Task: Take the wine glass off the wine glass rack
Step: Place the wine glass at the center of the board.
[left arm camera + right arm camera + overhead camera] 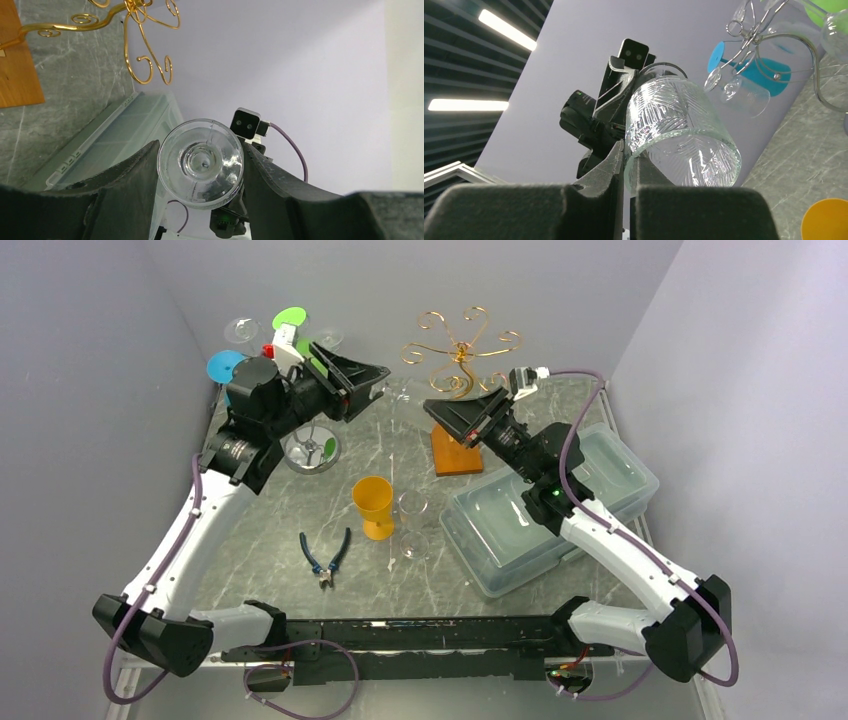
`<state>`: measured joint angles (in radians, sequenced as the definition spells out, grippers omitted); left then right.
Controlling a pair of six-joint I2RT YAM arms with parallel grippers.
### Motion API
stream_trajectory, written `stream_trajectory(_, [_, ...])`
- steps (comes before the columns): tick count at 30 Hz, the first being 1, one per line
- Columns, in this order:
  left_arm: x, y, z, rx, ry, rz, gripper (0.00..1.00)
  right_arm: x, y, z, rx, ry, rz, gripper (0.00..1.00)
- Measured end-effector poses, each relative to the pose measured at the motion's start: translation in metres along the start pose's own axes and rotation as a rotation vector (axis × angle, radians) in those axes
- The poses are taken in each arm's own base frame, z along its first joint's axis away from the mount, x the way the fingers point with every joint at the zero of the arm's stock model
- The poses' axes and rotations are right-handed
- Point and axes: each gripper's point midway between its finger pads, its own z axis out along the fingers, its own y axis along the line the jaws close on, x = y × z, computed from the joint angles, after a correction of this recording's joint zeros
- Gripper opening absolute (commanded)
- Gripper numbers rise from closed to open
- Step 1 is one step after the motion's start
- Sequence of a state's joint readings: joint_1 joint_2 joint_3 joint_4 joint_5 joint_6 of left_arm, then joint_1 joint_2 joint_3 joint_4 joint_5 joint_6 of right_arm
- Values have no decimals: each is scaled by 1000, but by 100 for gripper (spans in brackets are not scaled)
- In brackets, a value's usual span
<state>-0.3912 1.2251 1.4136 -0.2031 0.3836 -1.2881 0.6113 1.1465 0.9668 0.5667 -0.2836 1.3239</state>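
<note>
A clear patterned wine glass [403, 392] hangs on its side in the air between my two grippers, above the back of the table. The left gripper [201, 150] is closed on its round foot [200, 162], one finger on each side. My right gripper [628, 152] is shut on the rim of the bowl [679, 130], pinching the glass wall. A silver wire wine glass rack [769, 45] with coloured and clear glasses hanging from it stands behind the left gripper [378, 378]. The right gripper [432, 405] faces it.
A gold wire rack [460, 345] on a wooden base [455, 455] stands at the back centre. A yellow cup [374, 505], a clear glass [412, 522] and blue-handled pliers [325, 555] are mid-table. Clear plastic bins [600, 465] lie under the right arm.
</note>
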Motion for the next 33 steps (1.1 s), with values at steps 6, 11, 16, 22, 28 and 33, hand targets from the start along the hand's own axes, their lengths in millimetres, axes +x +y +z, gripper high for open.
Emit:
stream_trajectory(6, [3, 4, -10, -25, -4, 73, 99, 2, 4, 3, 40, 29, -42, 0])
stream_trajectory(11, [4, 11, -27, -81, -18, 181, 99, 4, -6, -1, 140, 66, -101, 0])
stream_trajectory(16, [-6, 11, -49, -170, -54, 338, 100, 14, -18, -11, 245, 136, -160, 0])
stream_trajectory(22, [-21, -5, -75, -233, -97, 523, 100, 52, -2, -23, 309, 318, -236, 0])
stream_trajectory(28, [-29, 14, -98, -379, -105, 627, 99, 90, 25, -33, 321, 509, -334, 0])
stream_trajectory(33, [-41, 35, -119, -543, -129, 671, 100, 132, 12, -38, 404, 682, -419, 0])
